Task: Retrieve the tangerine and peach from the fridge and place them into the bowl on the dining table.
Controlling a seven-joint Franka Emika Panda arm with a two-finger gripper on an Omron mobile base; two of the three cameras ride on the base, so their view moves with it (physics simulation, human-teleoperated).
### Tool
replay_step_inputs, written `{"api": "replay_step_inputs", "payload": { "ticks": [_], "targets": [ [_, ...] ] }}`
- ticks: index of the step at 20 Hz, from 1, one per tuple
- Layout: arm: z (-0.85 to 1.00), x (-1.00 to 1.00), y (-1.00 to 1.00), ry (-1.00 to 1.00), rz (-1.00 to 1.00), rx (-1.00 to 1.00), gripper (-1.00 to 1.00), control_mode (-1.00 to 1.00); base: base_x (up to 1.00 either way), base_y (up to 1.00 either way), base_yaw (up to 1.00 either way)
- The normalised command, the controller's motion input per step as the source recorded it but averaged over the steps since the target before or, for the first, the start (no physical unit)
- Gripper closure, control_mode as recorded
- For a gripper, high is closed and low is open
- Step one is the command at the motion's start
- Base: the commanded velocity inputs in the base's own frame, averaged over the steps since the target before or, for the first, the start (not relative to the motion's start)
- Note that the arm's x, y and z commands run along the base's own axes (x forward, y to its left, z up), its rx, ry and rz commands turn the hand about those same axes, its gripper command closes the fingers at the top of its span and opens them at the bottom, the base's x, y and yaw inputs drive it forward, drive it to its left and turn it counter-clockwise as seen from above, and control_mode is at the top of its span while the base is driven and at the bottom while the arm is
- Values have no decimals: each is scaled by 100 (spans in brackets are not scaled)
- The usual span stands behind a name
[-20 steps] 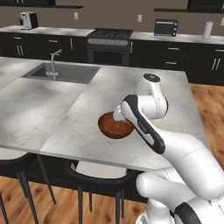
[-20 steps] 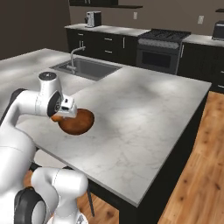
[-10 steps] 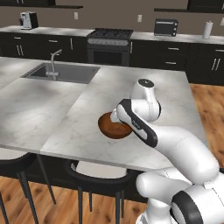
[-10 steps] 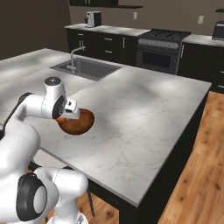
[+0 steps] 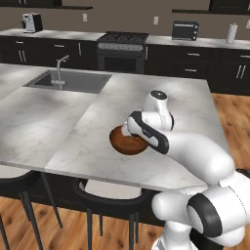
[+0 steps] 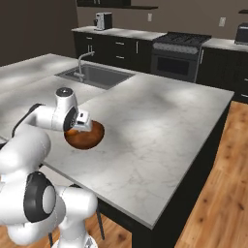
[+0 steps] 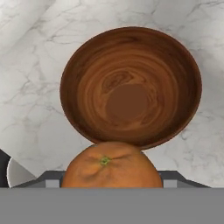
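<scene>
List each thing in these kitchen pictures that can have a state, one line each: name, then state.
tangerine: held in the gripper, above the bowl's near rim.
bowl: upright on the dining table, empty.
gripper: closed on the tangerine, over the bowl.
dining table: bears the bowl.
sink: empty basin, no water running.

We note a black range [image 5: 122,46] set among dark cabinets [image 5: 195,61] on the back wall. A toaster oven [image 5: 185,30] stands on the wall surface right of the range, with a paper towel roll [image 5: 231,33] further right. A coffee maker [image 5: 31,22] stands at the far left. We record dark stools [image 5: 105,205] on a wooden floor [image 6: 220,193].
</scene>
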Motion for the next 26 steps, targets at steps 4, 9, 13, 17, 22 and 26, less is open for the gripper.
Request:
{"api": "replay_step_inputs", "payload": {
  "ticks": [4, 9, 13, 17, 22, 26],
  "targets": [
    [-4, 33, 0, 0, 0, 0, 100, -100, 0, 0, 0],
    [-10, 36, 0, 0, 0, 0, 100, -100, 0, 0, 0],
    [-18, 23, 2, 1, 0, 0, 100, -100, 0, 0, 0],
    [-25, 21, 4, 0, 0, 0, 100, -100, 0, 0, 0],
    [-25, 20, 9, 0, 0, 0, 100, -100, 0, 0, 0],
    [-23, 24, 10, 0, 0, 0, 100, -100, 0, 0, 0]
  ]
}}
